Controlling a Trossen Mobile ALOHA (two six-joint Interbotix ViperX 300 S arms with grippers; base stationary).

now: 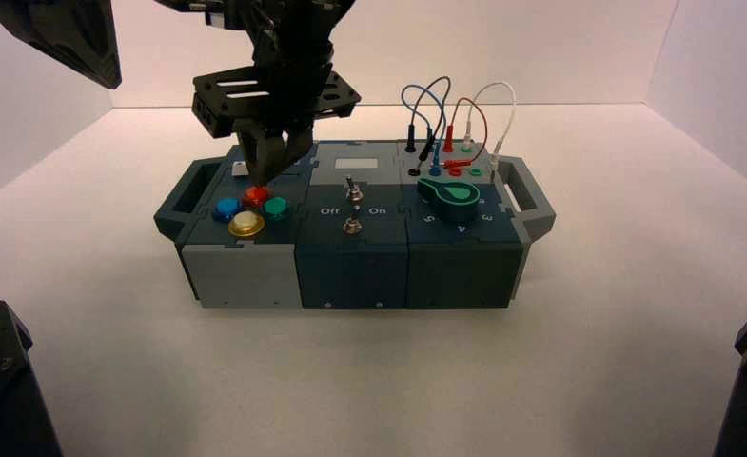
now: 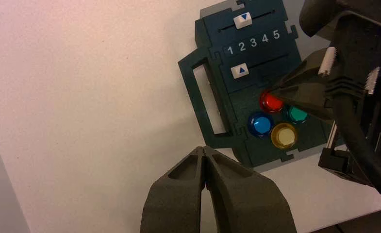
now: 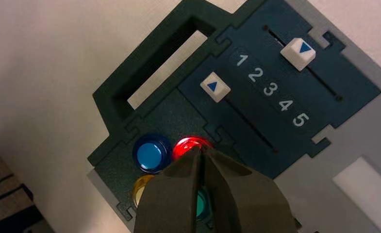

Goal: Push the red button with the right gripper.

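Note:
The red button [image 1: 256,195] sits at the back of a group of round buttons on the left end of the box [image 1: 245,271]. My right gripper [image 1: 261,181] comes down from above, shut, with its pointed tips on the red button. In the right wrist view the red button [image 3: 186,144] glows under the gripper's [image 3: 201,151] closed tips. The left wrist view shows the same contact of the gripper [image 2: 270,91] on the button [image 2: 272,103]. My left gripper [image 2: 205,150] is shut and empty, held high off the box's left end.
Blue [image 1: 226,208], teal [image 1: 275,207] and yellow [image 1: 246,224] buttons crowd the red one. Two white sliders [image 3: 215,86] [image 3: 298,53] lie behind them. Toggle switches [image 1: 351,190], a teal knob [image 1: 450,194] and looped wires [image 1: 450,114] stand further right.

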